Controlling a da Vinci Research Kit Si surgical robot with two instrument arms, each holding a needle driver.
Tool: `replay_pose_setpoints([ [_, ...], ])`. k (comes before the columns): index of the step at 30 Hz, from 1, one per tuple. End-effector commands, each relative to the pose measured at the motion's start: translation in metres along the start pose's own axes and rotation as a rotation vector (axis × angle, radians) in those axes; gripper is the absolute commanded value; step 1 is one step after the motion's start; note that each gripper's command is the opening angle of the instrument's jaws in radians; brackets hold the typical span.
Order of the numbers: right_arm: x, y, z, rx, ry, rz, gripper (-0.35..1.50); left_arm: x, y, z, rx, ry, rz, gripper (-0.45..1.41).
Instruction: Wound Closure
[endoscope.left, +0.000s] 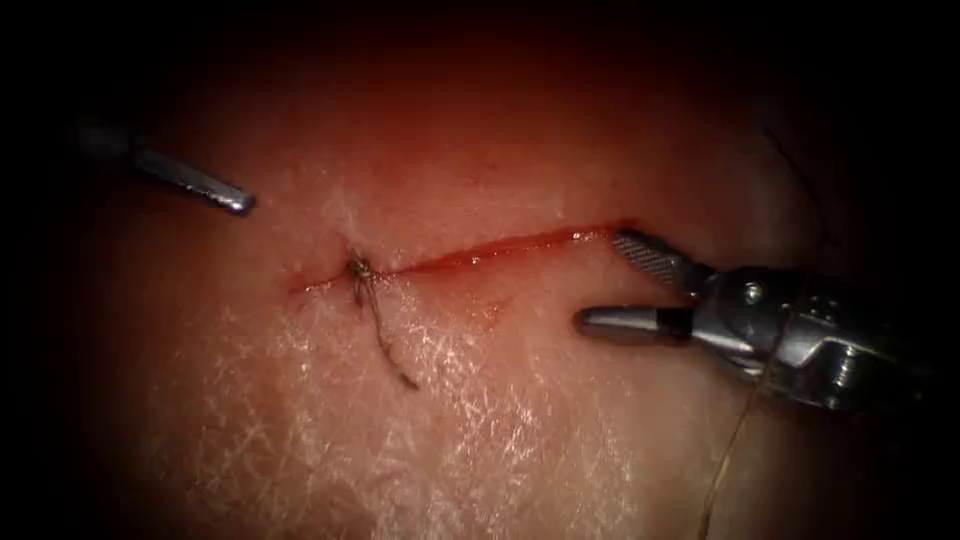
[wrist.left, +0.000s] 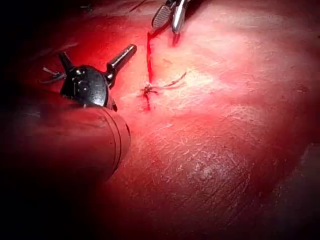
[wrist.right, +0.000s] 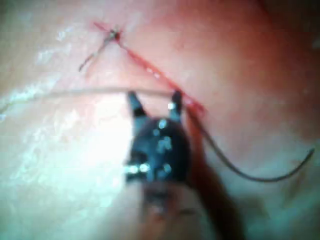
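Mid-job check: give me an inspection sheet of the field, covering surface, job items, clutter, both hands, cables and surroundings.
Surface: tissue with one cut, and red fluid along it.
Job's things: knot near the cut's left end, its cut ends trailing down over the tissue. Loose thread runs past the right arm's tool.
Clutter: nothing seen.
Grippers: left hand is left of the cut, jaws spread, holding nothing. Right hand is at the cut's right end, jaws open, holding nothing.
Cables: nothing seen.
Surroundings: nothing seen.
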Motion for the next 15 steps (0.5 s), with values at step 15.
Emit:
replay_pose_setpoints([
  [15,0.0003,-0.0034,0.0012,0.167,0.054,-0.148,1.21,-0.0109,0.0079,0.0037,-0.085,-0.155,0.132,0.71],
])
